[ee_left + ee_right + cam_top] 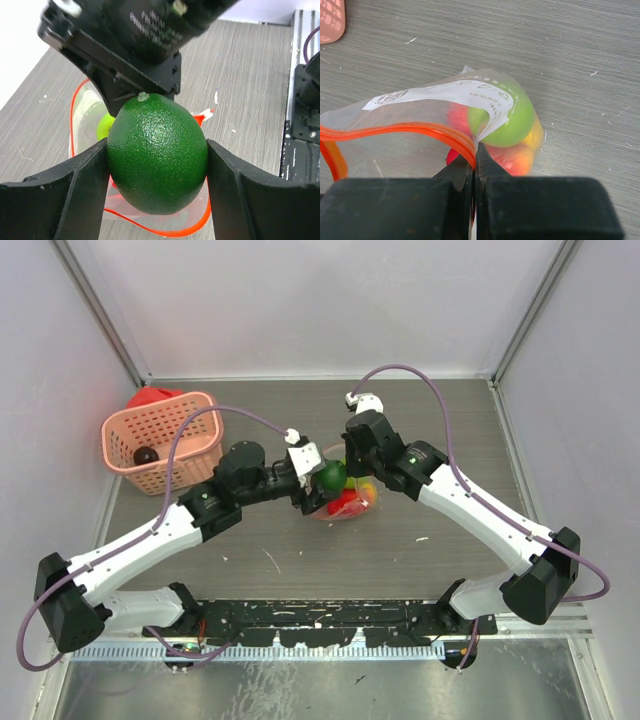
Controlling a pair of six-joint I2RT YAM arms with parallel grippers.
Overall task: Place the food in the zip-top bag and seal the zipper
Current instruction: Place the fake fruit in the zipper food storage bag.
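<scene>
My left gripper (322,480) is shut on a dark green toy lime (157,152) and holds it just above the open mouth of the zip-top bag (440,117). My right gripper (475,150) is shut on the bag's red-orange zipper strip (395,131) and holds the mouth up. The lime also shows in the top view (331,476), over the bag (345,505). Inside the bag lie a light green fruit (507,122), a red piece (457,117) and a yellow-orange piece (520,157). The zipper loop (150,225) curves under the lime.
A pink lattice basket (160,440) stands at the back left with a dark brown toy food (146,454) inside and a red object (152,396) behind it. Grey walls close the back and sides. A black rail (320,620) runs along the near edge.
</scene>
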